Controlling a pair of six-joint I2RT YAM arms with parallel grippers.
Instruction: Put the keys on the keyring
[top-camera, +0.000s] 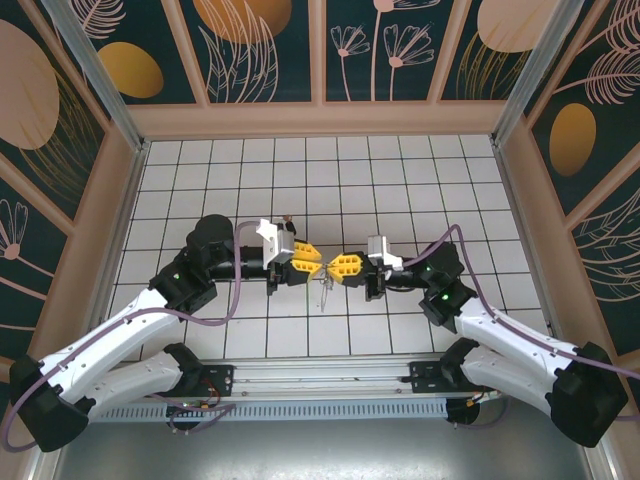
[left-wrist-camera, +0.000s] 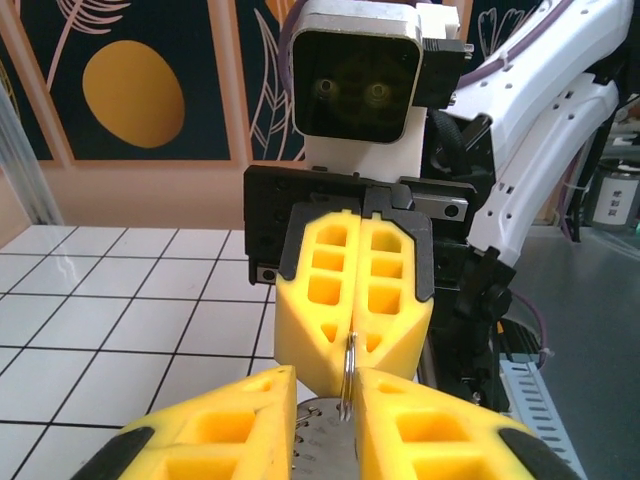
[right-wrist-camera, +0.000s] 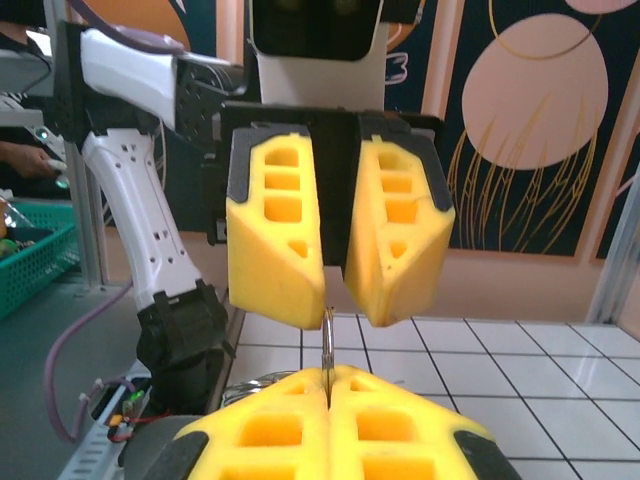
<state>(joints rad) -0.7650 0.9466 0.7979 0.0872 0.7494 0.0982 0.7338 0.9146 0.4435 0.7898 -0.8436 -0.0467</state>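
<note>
Protruding from right gripper (right-wrist-camera: 328, 380): keyring (right-wrist-camera: 327, 340).

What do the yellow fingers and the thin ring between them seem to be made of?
The yellow fingers look like matte plastic, perhaps printed: dull even colour and hollow square cells. The thin ring looks like bare steel wire, grey and narrow with a small glint, though the exact metal is unclear.
</note>
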